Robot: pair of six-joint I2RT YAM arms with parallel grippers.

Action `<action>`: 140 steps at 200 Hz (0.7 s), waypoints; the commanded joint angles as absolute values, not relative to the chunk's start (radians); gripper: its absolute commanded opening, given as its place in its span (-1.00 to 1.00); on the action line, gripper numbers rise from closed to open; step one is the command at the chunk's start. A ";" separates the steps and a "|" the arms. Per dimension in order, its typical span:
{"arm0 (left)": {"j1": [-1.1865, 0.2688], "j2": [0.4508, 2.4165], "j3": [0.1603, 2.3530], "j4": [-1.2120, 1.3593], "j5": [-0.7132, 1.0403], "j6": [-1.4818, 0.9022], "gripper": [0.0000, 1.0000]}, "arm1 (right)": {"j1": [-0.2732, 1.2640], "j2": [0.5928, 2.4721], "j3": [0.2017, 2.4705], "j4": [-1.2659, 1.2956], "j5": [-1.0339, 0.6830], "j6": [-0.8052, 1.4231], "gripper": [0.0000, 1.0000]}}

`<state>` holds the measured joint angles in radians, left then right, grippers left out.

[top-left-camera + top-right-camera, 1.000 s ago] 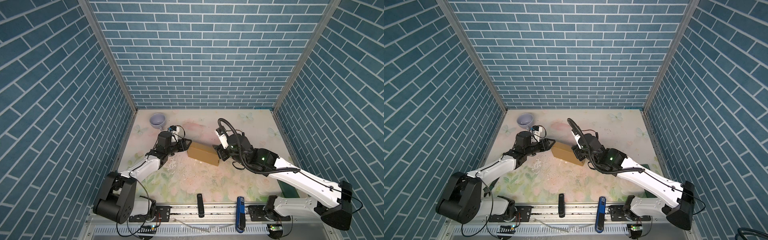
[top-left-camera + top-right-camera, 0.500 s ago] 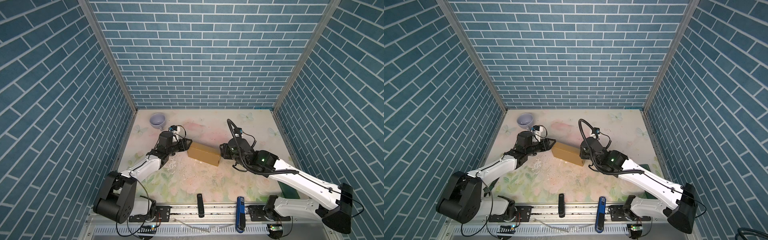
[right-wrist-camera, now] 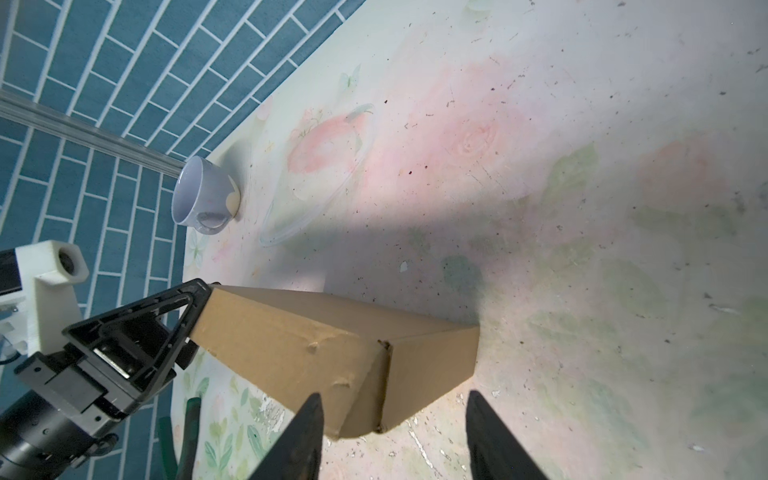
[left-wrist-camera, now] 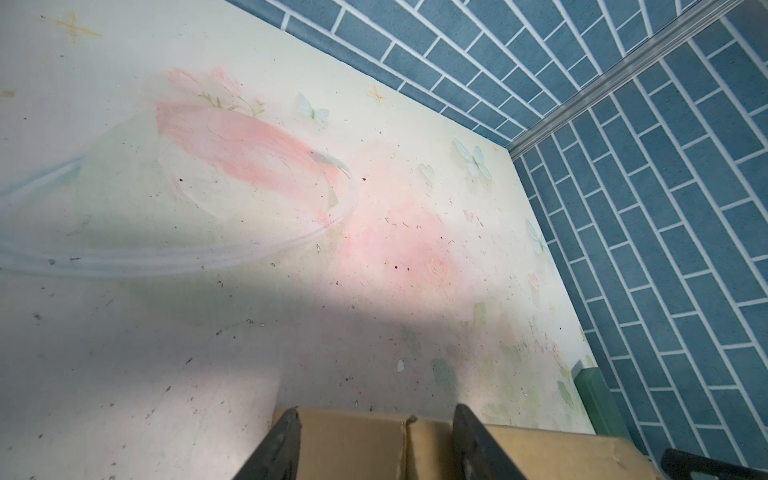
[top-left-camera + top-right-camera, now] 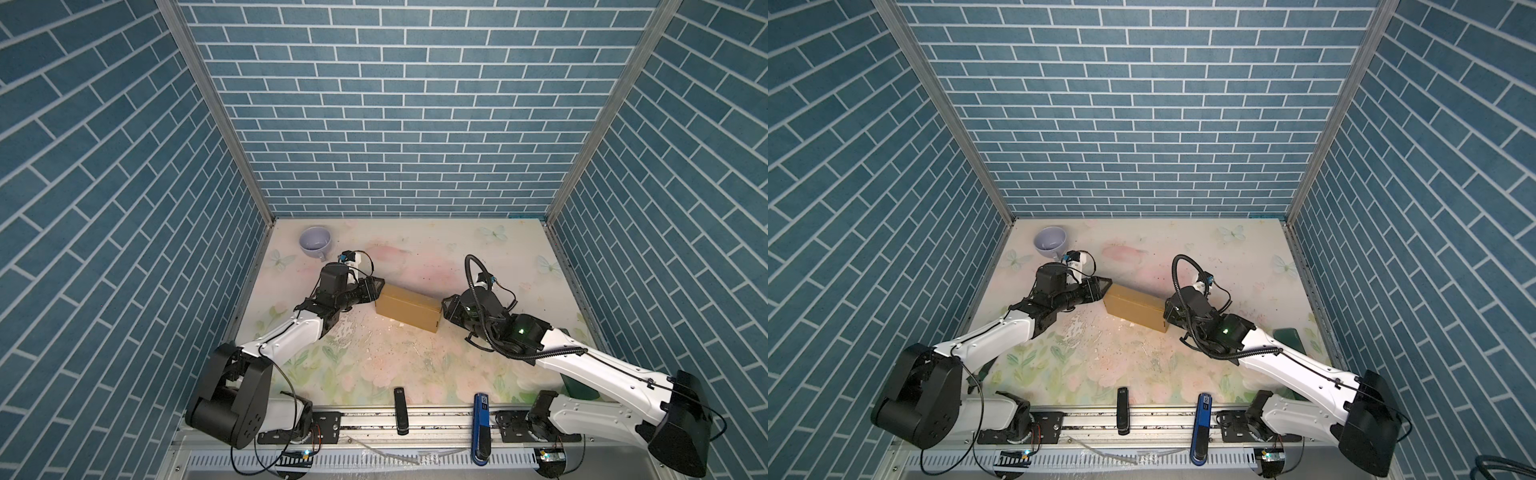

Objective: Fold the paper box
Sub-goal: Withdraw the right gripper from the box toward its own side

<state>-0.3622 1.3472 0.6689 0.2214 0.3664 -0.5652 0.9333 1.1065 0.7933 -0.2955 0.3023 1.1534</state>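
At the table's middle, box: the paper box (image 5: 407, 307) lies closed as a shallow block on the table (image 5: 419, 253), slanted, one end toward each arm.
Left gripper: the left gripper (image 4: 376, 415) is part shut. Its tips are set on the box's left end and hold it between them.
Right gripper: the right gripper (image 3: 395, 399) is spread before the right end, and the box corner is seen between its tips.
Step, as judged: the ends are being pressed square, and the folding looks nearly finished.
Corner seam: the corner seam (image 3: 384, 345) gapes a little.
Advice: both ends should be pushed together and evenly, with light force, so that the box is neither slid nor dented.
Mug: the mug (image 5: 315, 243) stands well apart.
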 commanded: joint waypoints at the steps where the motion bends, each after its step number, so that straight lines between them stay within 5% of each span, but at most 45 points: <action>1: -0.373 1.366 0.658 0.115 0.332 -0.538 0.17 | 0.924 1.081 0.742 -0.195 0.290 1.246 0.09; 140: -0.396 1.373 0.661 0.109 0.300 -0.535 0.17 | 0.898 1.144 0.690 -0.071 0.190 1.277 -0.04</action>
